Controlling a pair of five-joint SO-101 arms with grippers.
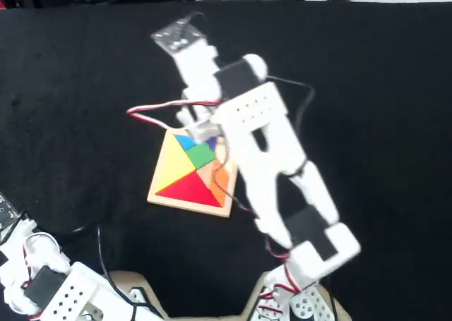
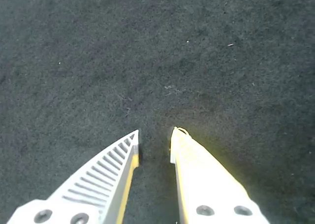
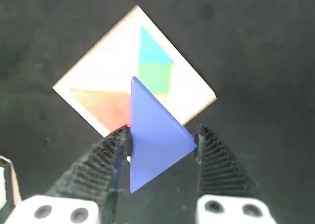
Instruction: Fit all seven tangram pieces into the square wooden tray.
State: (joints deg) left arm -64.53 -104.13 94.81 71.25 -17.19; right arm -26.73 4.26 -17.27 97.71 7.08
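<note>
Blue triangle (image 3: 152, 130) — flat, sharp-cornered — pinched in the right hand (image 3: 162, 135) over the tray (image 3: 206, 93).

Matt cloth tbl (image 2: 147, 61), wood tray (image 1: 187, 203), ribbed plastic jaws

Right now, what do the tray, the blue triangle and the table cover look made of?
Tray: probably pale wood, going by the light tan, matte rim.
Blue triangle: flat, evenly coloured and smooth. It could be painted wood or plastic; I cannot tell which.
Table cover: black felt-like cloth with a fuzzy nap and lint specks.
</note>
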